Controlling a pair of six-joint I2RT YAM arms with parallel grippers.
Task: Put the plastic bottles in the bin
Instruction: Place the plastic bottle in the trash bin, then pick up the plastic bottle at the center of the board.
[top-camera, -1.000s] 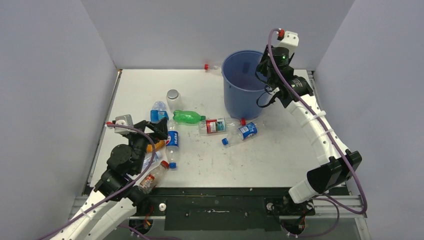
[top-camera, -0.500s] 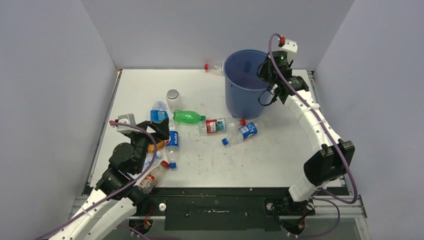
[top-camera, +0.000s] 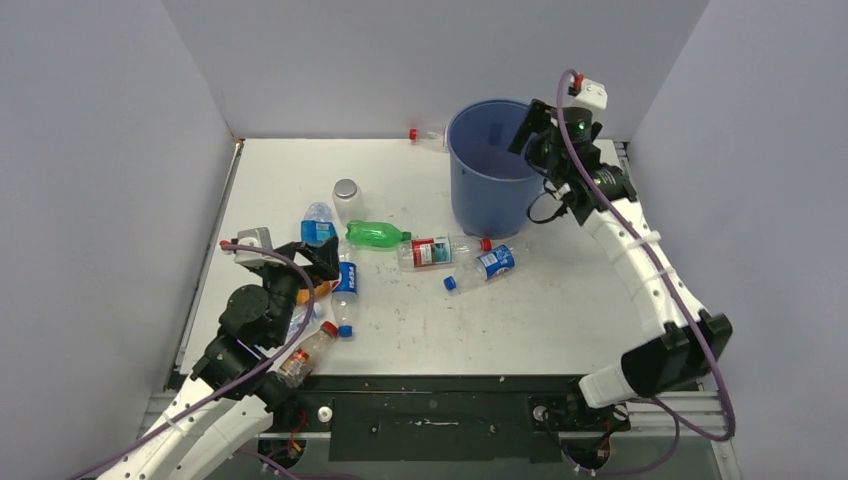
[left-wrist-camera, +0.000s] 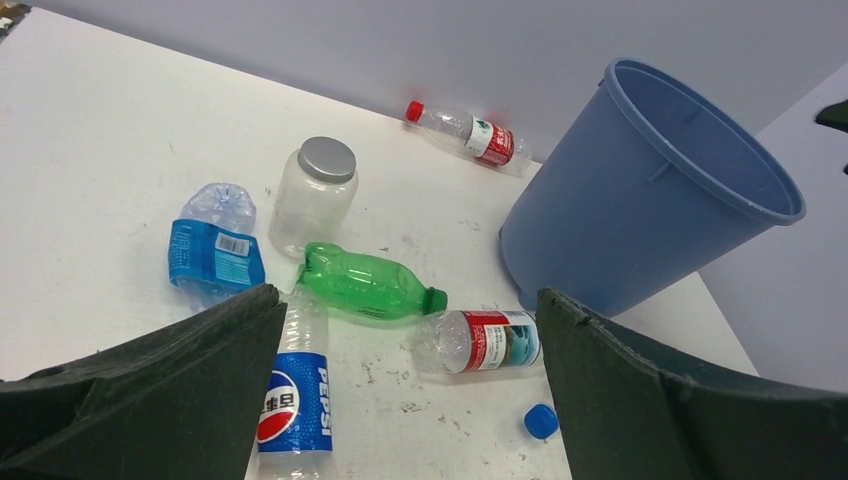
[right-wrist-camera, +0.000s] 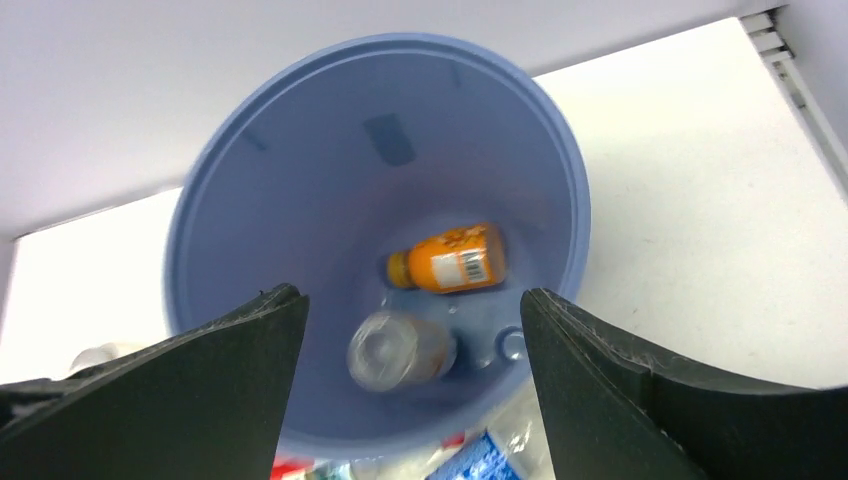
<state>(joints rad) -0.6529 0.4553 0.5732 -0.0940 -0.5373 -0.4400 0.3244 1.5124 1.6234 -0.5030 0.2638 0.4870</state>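
Bin (right-wrist-camera: 250, 180) rim: right jaws above, wide, empty | left jaws wide, empty, over Pepsi bottle (left-wrist-camera: 295, 400)

Site: robotics lab test cell | Signs: plain grey partition walls (top-camera: 100, 150) on three sides of a white table (top-camera: 560, 320) | cabled left arm (top-camera: 190, 425) and right arm (top-camera: 630, 250) bolted at its near edge

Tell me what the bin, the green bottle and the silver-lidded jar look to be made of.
Bin: blue plastic, smooth and matte, with a thin moulded rim. Green bottle: translucent green plastic, glossy highlights. Jar: clear, likely plastic though possibly glass; its lid looks like metal or silver-painted plastic.
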